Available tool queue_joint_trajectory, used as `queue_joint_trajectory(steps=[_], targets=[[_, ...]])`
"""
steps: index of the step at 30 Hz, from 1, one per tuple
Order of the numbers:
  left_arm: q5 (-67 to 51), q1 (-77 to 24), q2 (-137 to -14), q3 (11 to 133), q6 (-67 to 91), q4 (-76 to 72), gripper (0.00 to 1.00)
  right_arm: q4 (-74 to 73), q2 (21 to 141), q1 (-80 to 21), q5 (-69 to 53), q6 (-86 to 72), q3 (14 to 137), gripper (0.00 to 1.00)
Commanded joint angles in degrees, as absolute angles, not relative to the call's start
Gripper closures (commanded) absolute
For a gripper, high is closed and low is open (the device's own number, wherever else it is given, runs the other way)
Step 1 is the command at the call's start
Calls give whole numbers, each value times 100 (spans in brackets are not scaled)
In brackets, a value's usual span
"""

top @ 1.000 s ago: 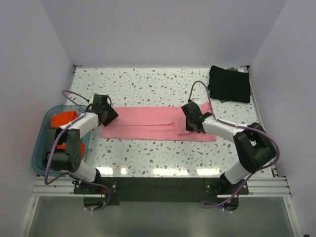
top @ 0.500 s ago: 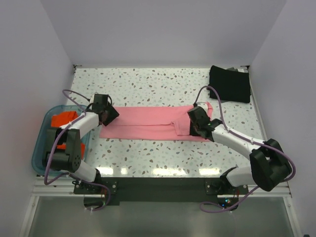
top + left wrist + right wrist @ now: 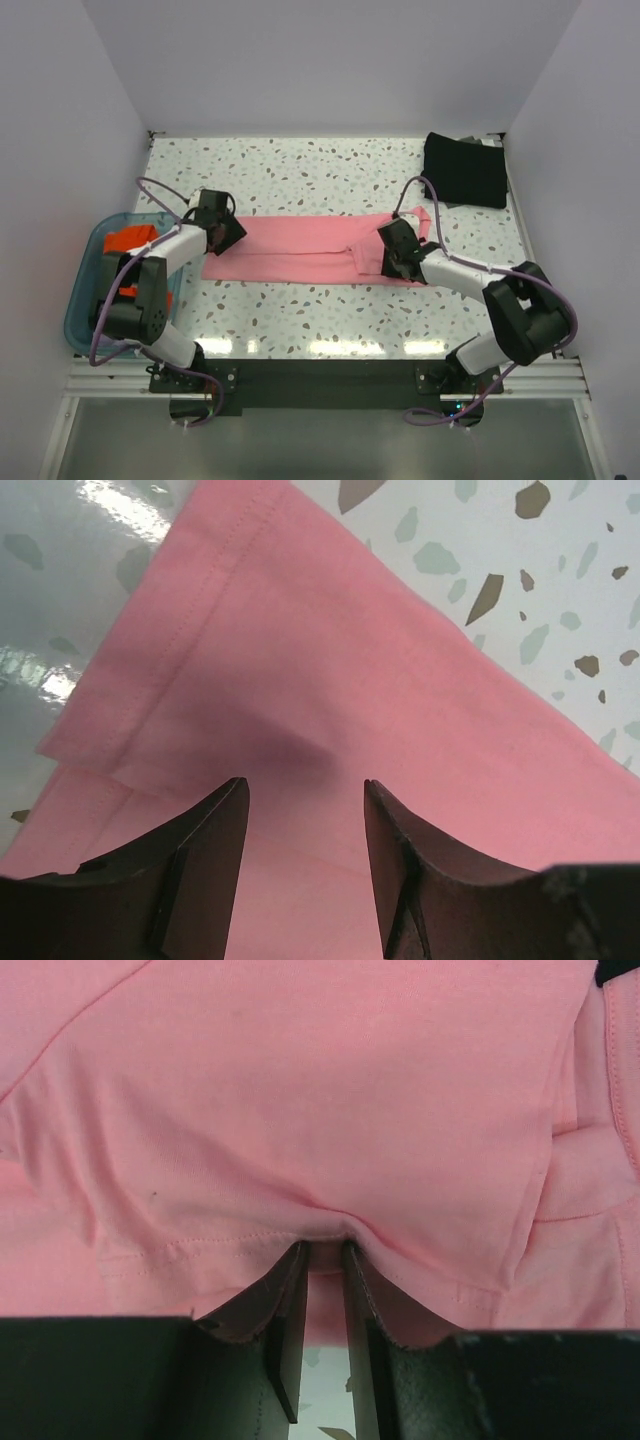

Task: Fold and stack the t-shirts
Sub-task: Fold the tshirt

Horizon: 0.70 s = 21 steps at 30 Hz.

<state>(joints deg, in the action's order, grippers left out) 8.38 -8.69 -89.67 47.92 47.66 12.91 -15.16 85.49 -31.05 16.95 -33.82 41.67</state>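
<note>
Top external view: the pink shirt lies flat as a long folded band across the table. At its left end sits the left gripper. On its right part, short of the right end, sits the right gripper. The black shirt, folded square, lies close to the pink shirt, beyond its right end toward the far corner. The blue tub stands near the pink shirt's left end, off the cloth.

Left wrist view: the jaws stand moderately apart over the pink shirt's hemmed corner, with cloth showing between the fingers; nothing is gripped.

Right wrist view: the fingers are nearly closed and press on a stitched hem of the pink shirt. The cloth spreads away beyond the tips.
</note>
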Motion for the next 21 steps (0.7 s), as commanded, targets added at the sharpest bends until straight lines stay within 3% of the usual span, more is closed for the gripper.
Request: queue_joint_trajectory(steps=[1, 17, 21], targets=[[1537, -888, -8991, 4799, 5044, 1450, 45, -1222, 8622, -3050, 1459, -3770, 3789, 76], [1653, -940, -8948, 4491, 5063, 1310, 45, -2241, 6716, -2672, 1679, -3946, 3981, 66], [1634, -1212, -8579, 4447, 4774, 1143, 44, -2285, 7065, -2672, 1819, -3841, 4498, 62]])
